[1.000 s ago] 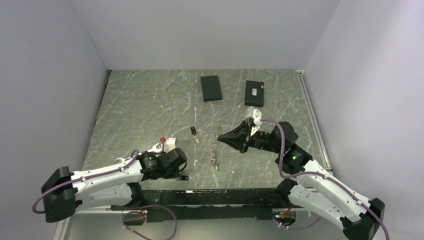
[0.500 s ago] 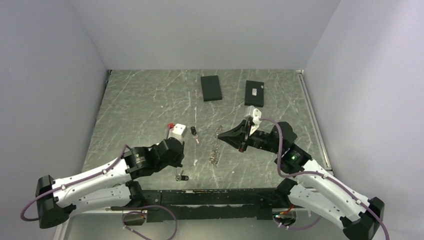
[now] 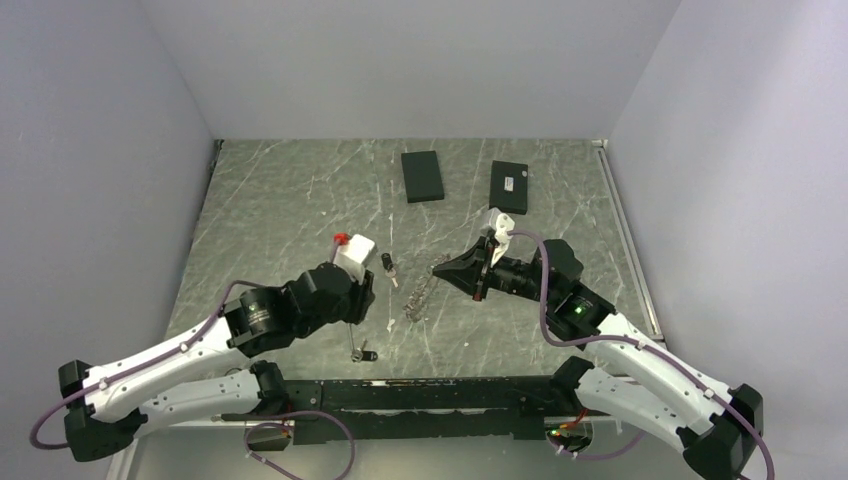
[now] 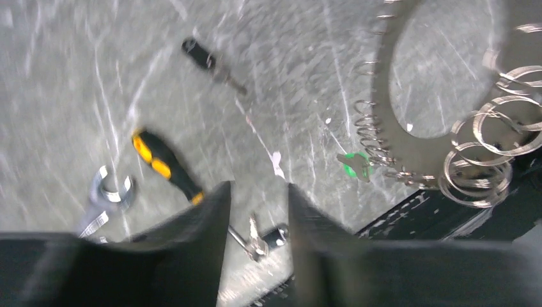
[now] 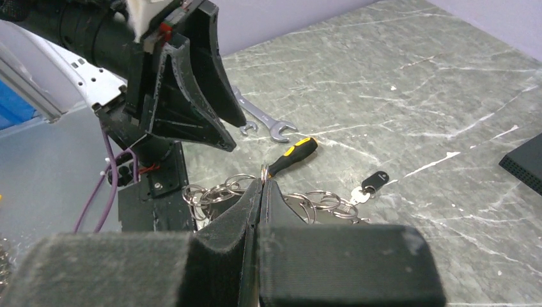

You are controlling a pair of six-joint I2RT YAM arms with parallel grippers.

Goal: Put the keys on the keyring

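The keyring (image 4: 441, 137), a large flat grey ring with a green tag (image 4: 355, 165) and small split rings, hangs from my right gripper (image 5: 262, 176), which is shut on its edge. In the top view the keyring (image 3: 420, 292) is left of the right gripper (image 3: 445, 271). One black-headed key (image 3: 387, 265) lies mid-table, also the key (image 5: 372, 184) (image 4: 199, 55) in both wrist views. Another key (image 3: 362, 352) lies near the front edge. My left gripper (image 4: 259, 192) is open above it, the key (image 4: 261, 238) showing between the fingers on the table. The left gripper (image 3: 355, 300) holds nothing.
A black-and-yellow screwdriver (image 4: 163, 163) and a silver wrench (image 4: 108, 195) lie left of the keys; the left arm hides them from above. Two black boxes (image 3: 422, 175) (image 3: 508, 186) sit at the back. A black rail (image 3: 400, 390) runs along the front edge.
My left gripper has lifted and moved away from the front edge, and its jaws have parted. The key stays on the table. The right gripper shifted slightly left with the keyring.
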